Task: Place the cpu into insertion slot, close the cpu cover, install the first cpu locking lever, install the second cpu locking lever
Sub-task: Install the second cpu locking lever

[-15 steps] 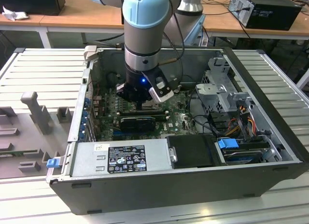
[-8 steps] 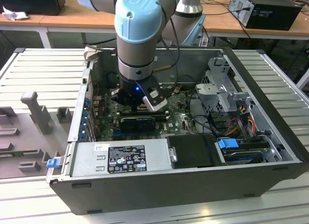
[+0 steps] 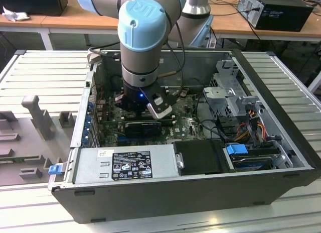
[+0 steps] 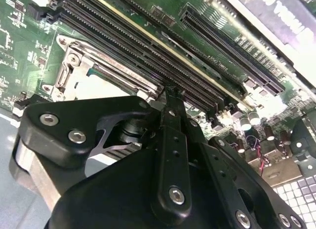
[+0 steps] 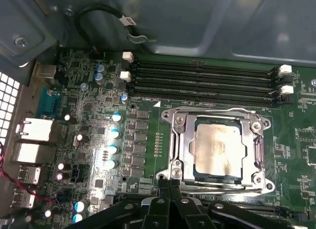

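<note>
The cpu (image 5: 217, 151) lies flat in the insertion slot (image 5: 170, 115) on the green board, its pale metal top showing. The cpu cover (image 5: 178, 142) is down over it, framing the chip. My gripper (image 5: 170, 183) is shut, with nothing visible between its black fingers (image 5: 164, 189), and its tips rest at the socket's edge beside a corner of the cover. In the second wrist view the gripper (image 4: 170, 95) points at the board right next to the insertion slot (image 4: 74, 66). The exterior view has the arm (image 3: 143, 37) reaching down into the open computer case.
Long black memory slots (image 5: 202, 78) run beside the socket, with capacitors (image 5: 114, 133) and rear ports (image 5: 34, 133) on its other side. A black cable (image 5: 98, 17) loops near the case wall. The power supply (image 3: 125, 165) and drive cage (image 3: 230, 92) hem in the board.
</note>
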Robot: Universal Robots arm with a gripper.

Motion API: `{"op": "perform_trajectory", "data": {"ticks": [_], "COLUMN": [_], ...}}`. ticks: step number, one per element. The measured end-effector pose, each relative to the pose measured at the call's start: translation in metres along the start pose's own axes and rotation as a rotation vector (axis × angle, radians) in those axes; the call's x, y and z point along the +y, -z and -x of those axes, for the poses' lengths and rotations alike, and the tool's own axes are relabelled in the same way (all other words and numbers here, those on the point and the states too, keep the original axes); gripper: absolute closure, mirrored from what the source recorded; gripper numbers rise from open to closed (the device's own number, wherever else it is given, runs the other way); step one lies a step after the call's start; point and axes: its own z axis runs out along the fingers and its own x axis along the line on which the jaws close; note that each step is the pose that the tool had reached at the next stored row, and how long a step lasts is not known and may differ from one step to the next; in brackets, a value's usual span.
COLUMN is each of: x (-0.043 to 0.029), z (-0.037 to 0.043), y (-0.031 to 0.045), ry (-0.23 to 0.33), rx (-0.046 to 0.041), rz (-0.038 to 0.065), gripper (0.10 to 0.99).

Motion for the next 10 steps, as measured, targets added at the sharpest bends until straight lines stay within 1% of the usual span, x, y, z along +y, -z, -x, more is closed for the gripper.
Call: {"op": "perform_trajectory", "data": {"ticks": [3,5,8,10], "x": [0.0000,0.0020,0.0043,0.0047], "z": [-0.0005,-0.0019,-0.0029,-0.0041], "y": [-0.0009,-0.0019,-0.0040,-0.0050], "ry": [0.000,0.000,0.000,0.000], "rx": [-0.0001,-0.0006,-0.0010,-0.0010], "rz": [0.005,0.011,0.015,0.015], "gripper": [0.980,0.980,0.980,0.980]}}
